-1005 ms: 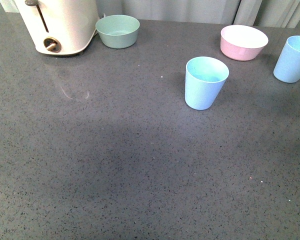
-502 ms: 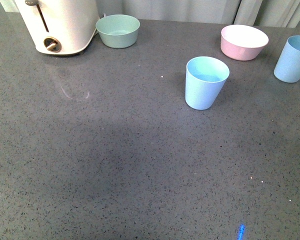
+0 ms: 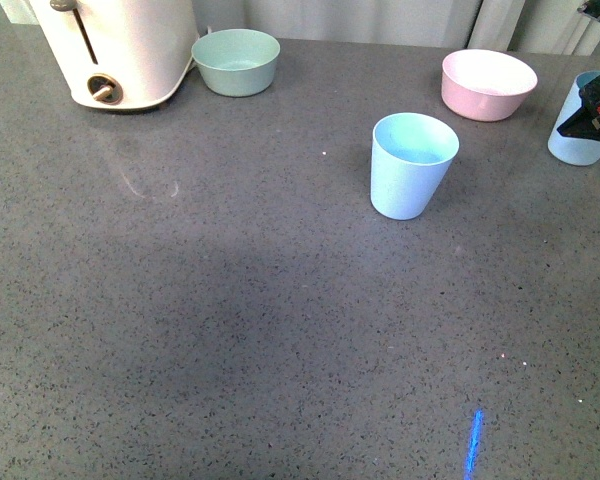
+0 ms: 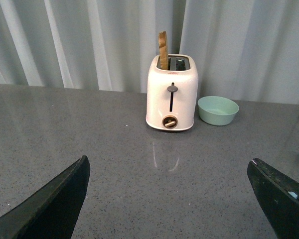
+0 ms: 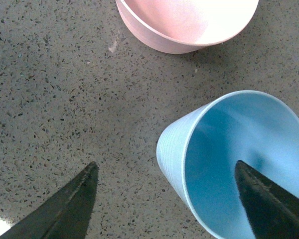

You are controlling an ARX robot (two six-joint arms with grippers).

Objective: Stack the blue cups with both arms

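Right wrist view: the right gripper [image 5: 164,164] hangs with jaws apart, straddling the rim of a blue cup [image 5: 239,149] just beside the pink bowl [image 5: 189,20]. The other blue cup [image 3: 412,165] stands mid-way across the bench [image 3: 230,330]. The left gripper [image 4: 168,160] is spread wide.

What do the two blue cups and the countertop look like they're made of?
Centre blue cup and right-edge blue cup: probably plastic, matte; soft even sheen, thin rim, fine ridges on the outer wall in the right wrist view.
Countertop: looks like grey speckled stone or composite, polished; it faintly mirrors the toaster.
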